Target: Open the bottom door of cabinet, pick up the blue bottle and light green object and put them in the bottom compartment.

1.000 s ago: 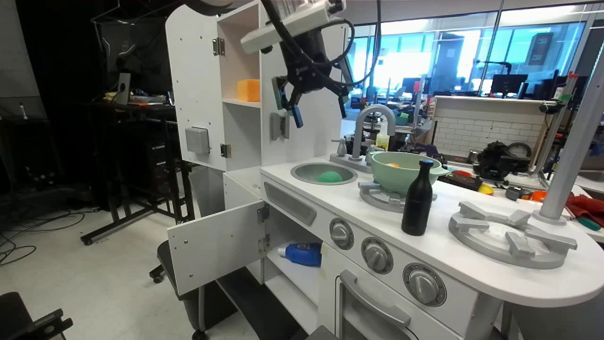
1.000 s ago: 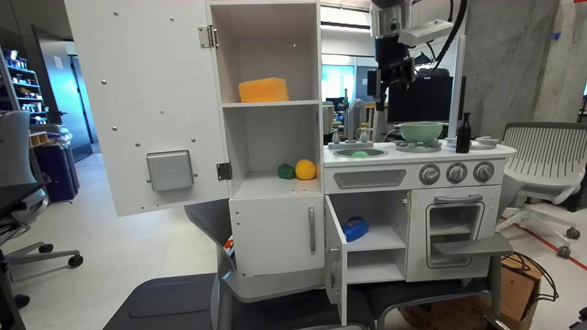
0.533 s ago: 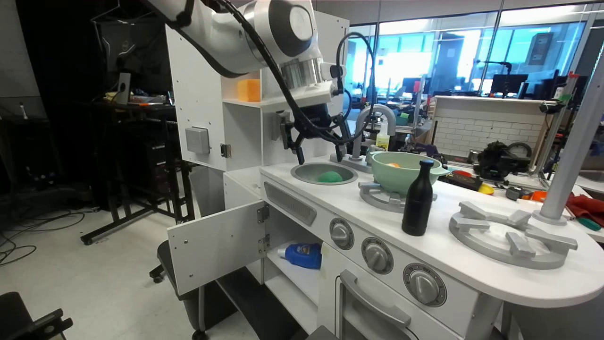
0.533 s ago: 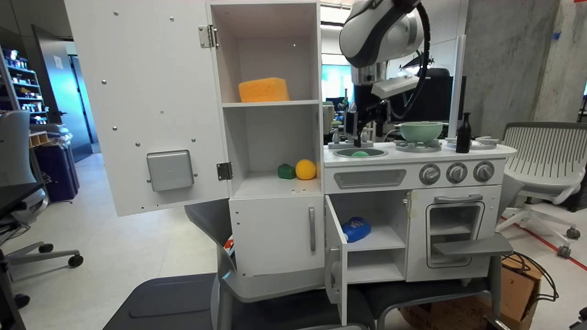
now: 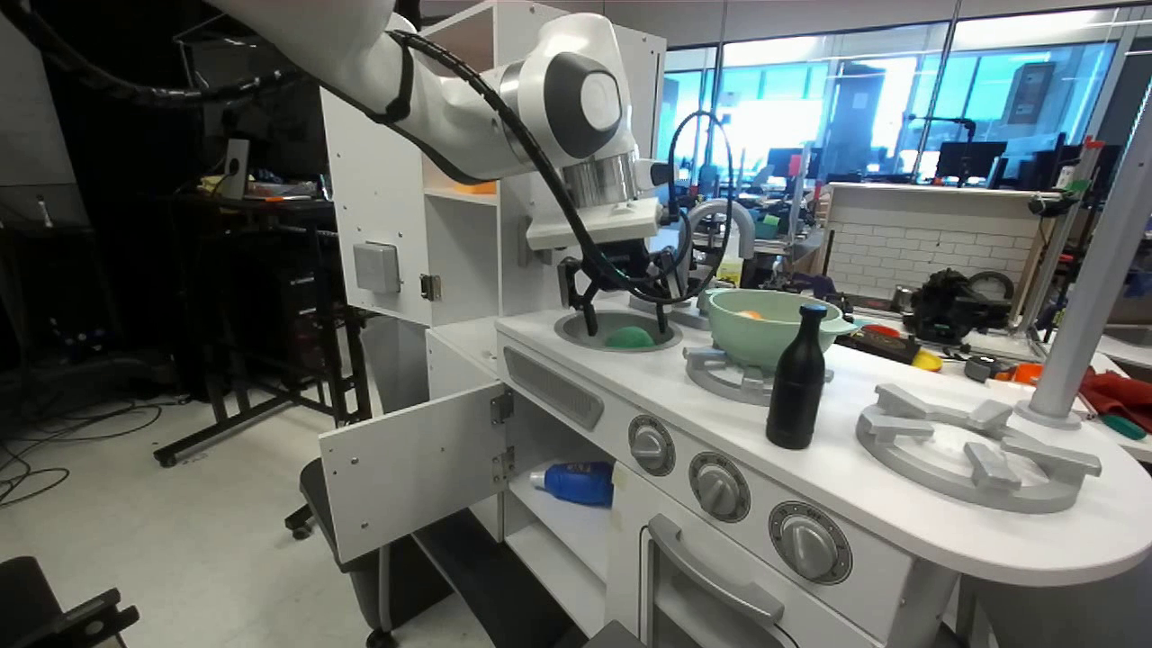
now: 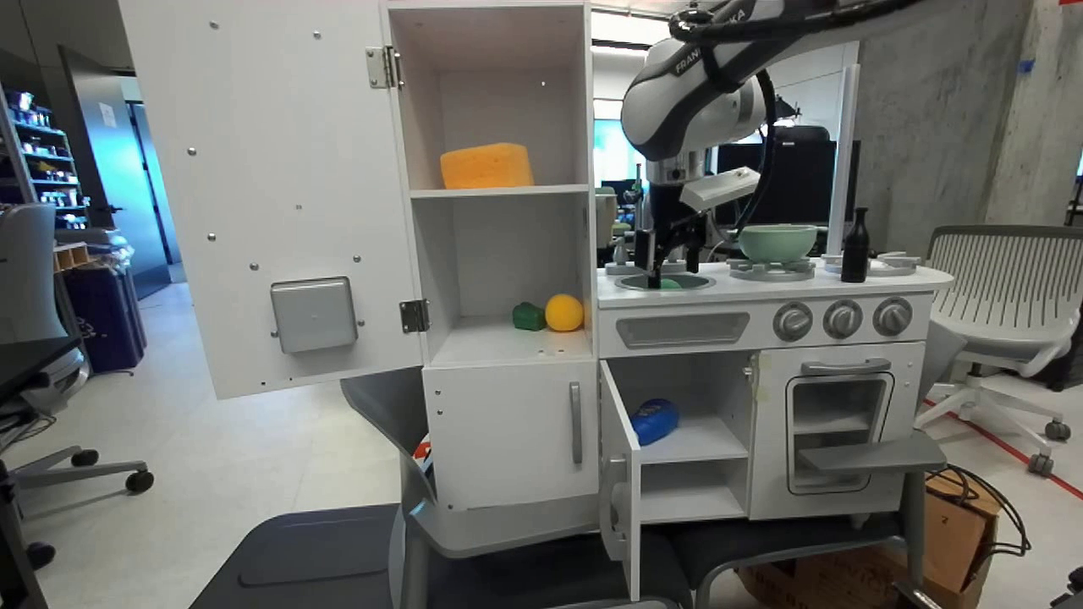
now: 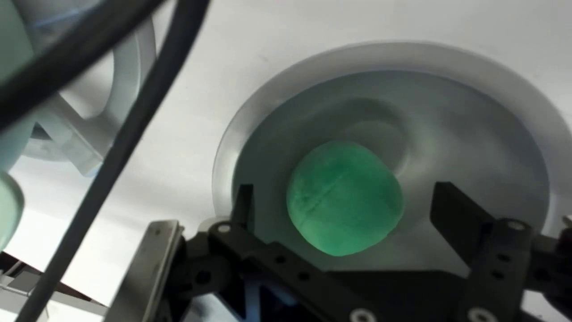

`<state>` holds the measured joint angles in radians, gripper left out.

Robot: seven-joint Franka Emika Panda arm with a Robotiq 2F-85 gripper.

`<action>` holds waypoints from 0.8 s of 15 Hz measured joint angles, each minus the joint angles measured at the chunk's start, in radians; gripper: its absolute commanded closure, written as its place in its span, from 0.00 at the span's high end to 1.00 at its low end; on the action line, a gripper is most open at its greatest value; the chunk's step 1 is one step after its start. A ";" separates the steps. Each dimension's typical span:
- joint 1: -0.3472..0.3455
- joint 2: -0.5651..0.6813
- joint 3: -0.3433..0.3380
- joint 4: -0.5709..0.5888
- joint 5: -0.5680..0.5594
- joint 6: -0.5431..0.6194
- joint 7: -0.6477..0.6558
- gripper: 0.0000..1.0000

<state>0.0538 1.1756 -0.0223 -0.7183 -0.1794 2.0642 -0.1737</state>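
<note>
Though within sink rim, ball clear.

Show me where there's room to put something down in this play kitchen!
Try the bare white counter in front of the burner and bowl, between the sink and black bottle. In the bottom compartment, there's room on the shelf beside the blue bottle and on the lower board. Crowded: the sink, with the open gripper at the light green object.

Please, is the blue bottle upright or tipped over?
Tipped: the blue bottle lies on its side in the bottom compartment, pale cap pointing sideways.
</note>
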 measured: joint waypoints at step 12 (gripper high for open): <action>-0.007 0.117 0.013 0.177 0.013 -0.048 -0.070 1.00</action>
<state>0.0468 1.2923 -0.0095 -0.5411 -0.1664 2.0164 -0.2438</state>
